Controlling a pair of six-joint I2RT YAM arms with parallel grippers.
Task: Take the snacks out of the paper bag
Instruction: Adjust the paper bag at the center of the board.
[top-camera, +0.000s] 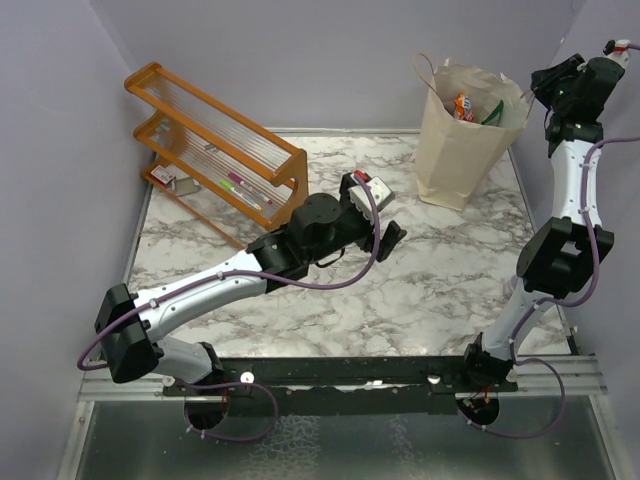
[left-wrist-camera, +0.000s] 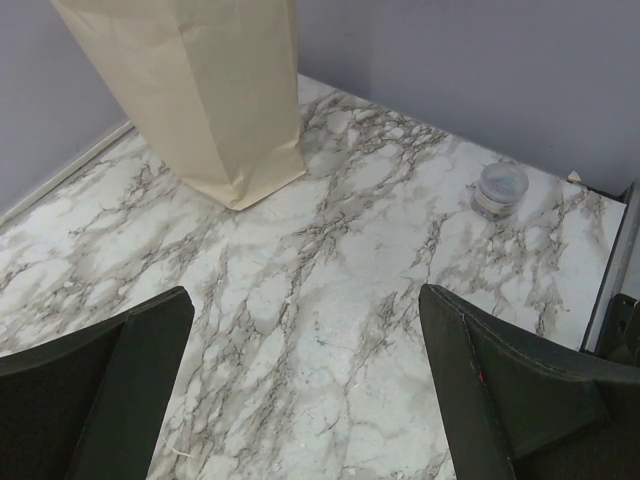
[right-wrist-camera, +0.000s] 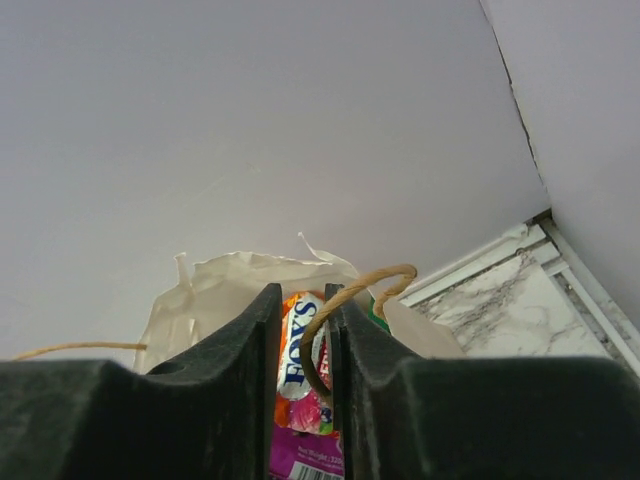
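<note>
Orange Fox's packet shows between the right tool's nearly pressed-together jaws, can't tell if pinched; it's closing on that string handle.

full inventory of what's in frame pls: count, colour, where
paper bag: 1, beige, upright at the table's far right, string handles
candy packet: 1, orange-red, sticking up inside the bag
green packet: 1, green, inside the bag, mostly hidden
rack: 1, orange wood, table's far left
pens: 2, pink and green, lying on the rack
cap: 1, clear, round, on the table, apart from the bag
table: 1, white-grey marble
left gripper: 1, black, jaws open, over mid-table
right gripper: 1, black, at the bag's mouth, jaws nearly together, grip unclear
</note>
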